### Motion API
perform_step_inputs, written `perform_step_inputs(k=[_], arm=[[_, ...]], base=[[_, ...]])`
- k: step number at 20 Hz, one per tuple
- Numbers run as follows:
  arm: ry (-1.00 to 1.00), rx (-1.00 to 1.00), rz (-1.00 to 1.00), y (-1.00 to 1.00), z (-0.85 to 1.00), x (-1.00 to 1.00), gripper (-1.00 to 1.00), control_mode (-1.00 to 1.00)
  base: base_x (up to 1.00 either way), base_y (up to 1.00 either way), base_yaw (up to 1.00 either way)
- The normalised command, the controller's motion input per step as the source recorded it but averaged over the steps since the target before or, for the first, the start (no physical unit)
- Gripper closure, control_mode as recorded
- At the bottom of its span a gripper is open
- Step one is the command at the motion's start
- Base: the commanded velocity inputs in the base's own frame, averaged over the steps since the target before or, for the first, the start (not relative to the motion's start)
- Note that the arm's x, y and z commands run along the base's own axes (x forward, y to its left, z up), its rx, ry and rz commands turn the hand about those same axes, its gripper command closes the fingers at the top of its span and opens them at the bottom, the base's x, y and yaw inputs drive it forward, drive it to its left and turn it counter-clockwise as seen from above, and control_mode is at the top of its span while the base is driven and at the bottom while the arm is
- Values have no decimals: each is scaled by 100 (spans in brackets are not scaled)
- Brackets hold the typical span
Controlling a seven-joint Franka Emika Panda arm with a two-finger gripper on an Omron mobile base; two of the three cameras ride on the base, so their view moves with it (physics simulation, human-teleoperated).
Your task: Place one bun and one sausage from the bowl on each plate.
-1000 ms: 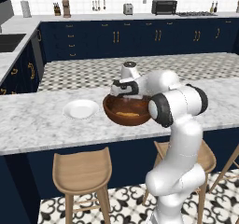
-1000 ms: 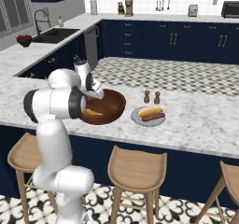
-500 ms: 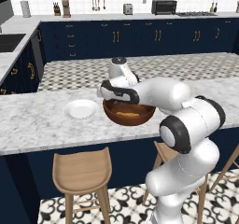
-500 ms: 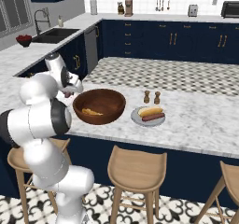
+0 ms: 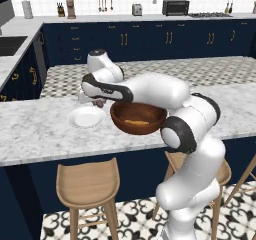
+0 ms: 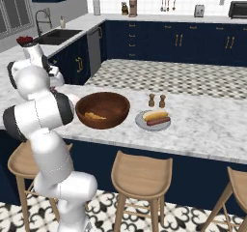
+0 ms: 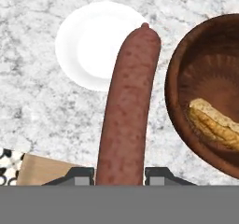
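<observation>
1. Marble counter runs across a navy kitchen, with wooden stools tucked under its near edge and a patterned tile floor below.
2. On the counter sits the bowl, reddish-brown and deep, with one bun lying inside it.
3. Just left of the bowl in the left base view lies an empty white plate, close to the bowl but apart from it.
4. To the right of the bowl in the right base view, a grey plate carries a bun and a sausage side by side.
5. Two small shakers stand just beyond that grey plate.
6. The gripper is clamped on a sausage, which sticks out lengthwise from between the fingertips.
7. From the hand view, the far end of the sausage overlaps the right edge of the white plate, with the bowl's rim to the sausage's right.
8. In the left base view the hand hangs above the counter by the far right rim of the white plate.
</observation>
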Motion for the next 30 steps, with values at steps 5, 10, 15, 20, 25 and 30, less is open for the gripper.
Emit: perform_step_inputs(k=[5,10,15,20,25,30], arm=[[1,0,16,96,-93,21,100,-100],[-8,0,9,28,-60,82,100,-100],[-2,0,0,-13,-17,92,-100,-100],[0,0,2,-4,-25,33,-100,-100],[-2,-6,0,-40,-70,44,-100,-100],[-2,2,-13,-97,86,-15,-100,-100]], base=[[0,0,0],[0,0,0],[0,0,0],[0,0,0],[0,0,0],[0,0,0]])
